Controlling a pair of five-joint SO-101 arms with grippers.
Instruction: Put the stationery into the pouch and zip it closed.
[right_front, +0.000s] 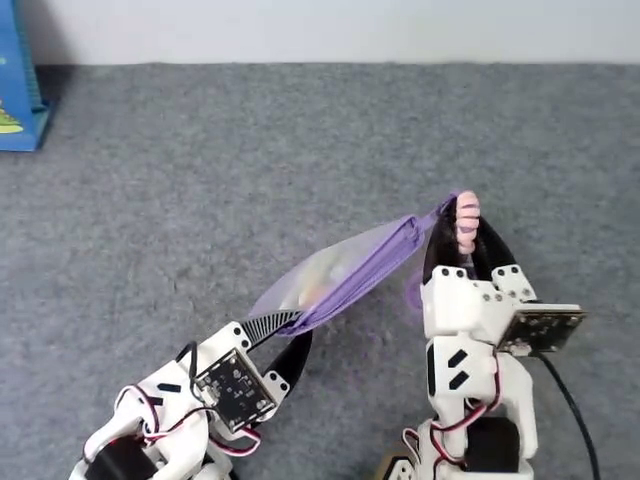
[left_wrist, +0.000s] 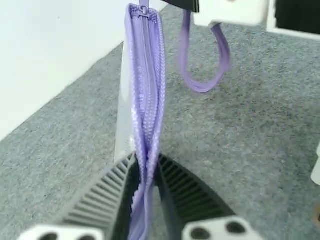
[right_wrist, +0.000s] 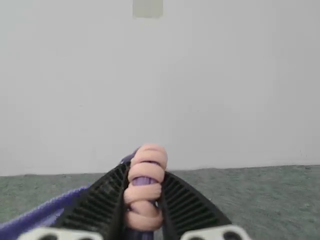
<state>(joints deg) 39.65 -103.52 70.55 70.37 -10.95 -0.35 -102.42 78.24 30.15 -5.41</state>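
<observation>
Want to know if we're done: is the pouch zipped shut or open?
Shut, it seems: on the pouch, the zipper teeth meet all along, slider at the far end.

My jaws: I see them clamped on a pink coiled pull (right_wrist: 145, 187).
Pouch (right_wrist: 40, 216): purple edge, just beside the jaws.
Behind: grey bench (right_wrist: 260, 192), white wall (right_wrist: 210, 75).

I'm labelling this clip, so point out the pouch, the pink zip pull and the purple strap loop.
pouch (right_front: 350, 278): high view, on the middle of its purple zip band.
pull (right_wrist: 145, 185): right wrist view, on the middle of the pink coil.
strap (left_wrist: 199, 88): left wrist view, on the loop's hanging bend.
</observation>
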